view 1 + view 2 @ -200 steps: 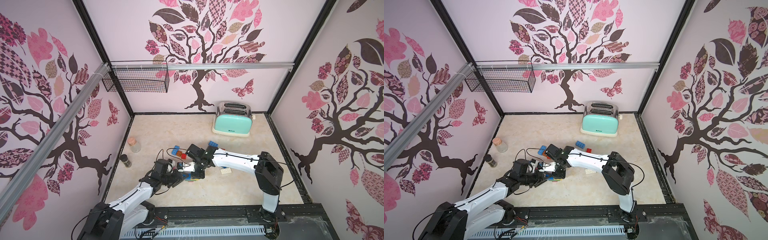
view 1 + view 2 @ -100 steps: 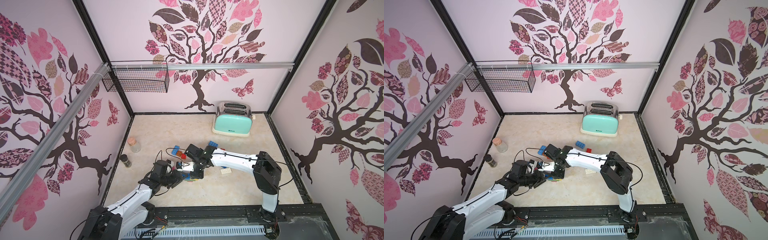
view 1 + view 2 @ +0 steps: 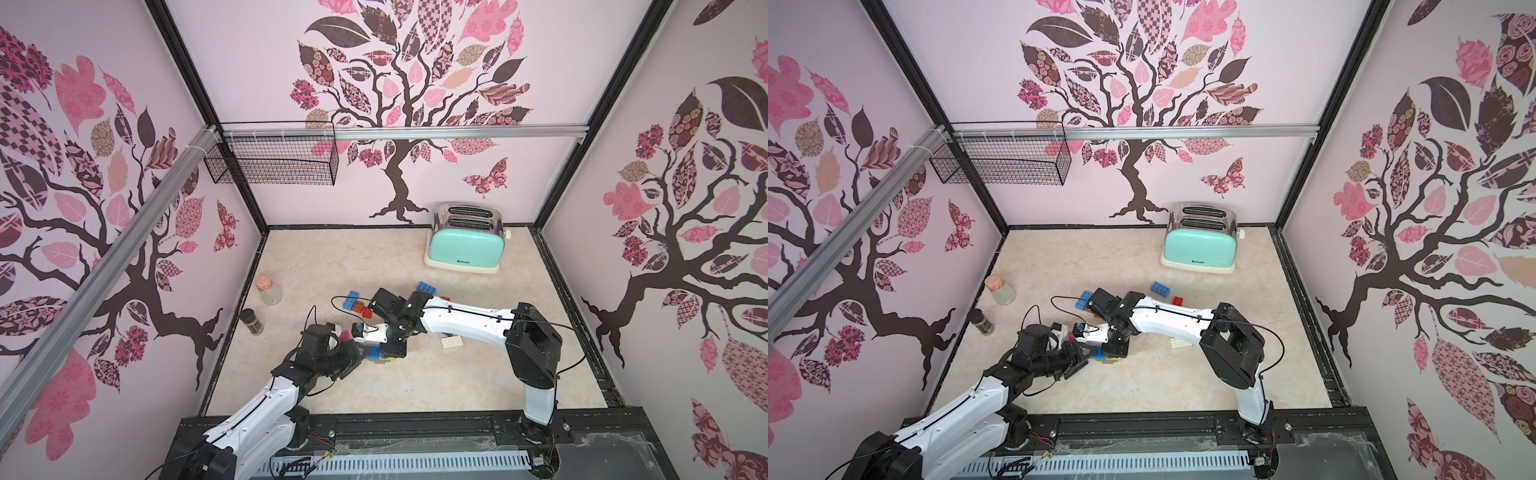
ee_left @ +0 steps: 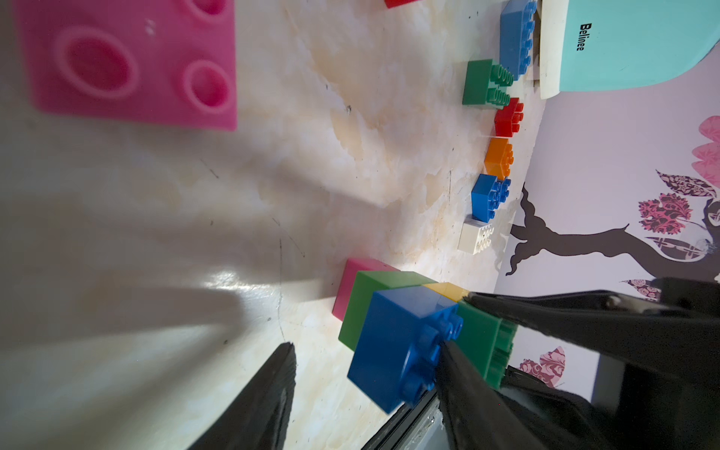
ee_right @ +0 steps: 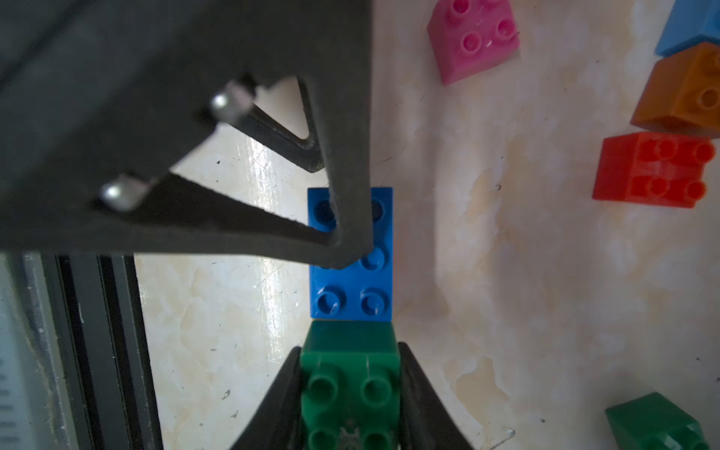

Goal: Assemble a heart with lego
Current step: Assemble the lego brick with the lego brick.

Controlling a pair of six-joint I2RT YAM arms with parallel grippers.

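Lego stack is found on the marble-patterned table, toward the front and a little left of the middle, where the two arms meet over it; in both top views it is largely covered by the grippers. In the left wrist view it is seen to be built from a pink base brick at the bottom, a lime-green brick above that and a blue brick on top, with a yellow piece just visible behind. A dark green brick is clamped between the fingers of the right gripper, and its end is set against the end of the blue brick; whether it is seated on the stack cannot be told. The left gripper is shown with its jaws parted: one fingertip is laid on the studded top of the blue brick, the other stands clear of the stack, and nothing is grasped. A loose pink brick is seen near the stack, with an orange brick and a red brick lined up farther off. A cream brick is placed just beside the right arm, and a mint toaster is set at the back right.
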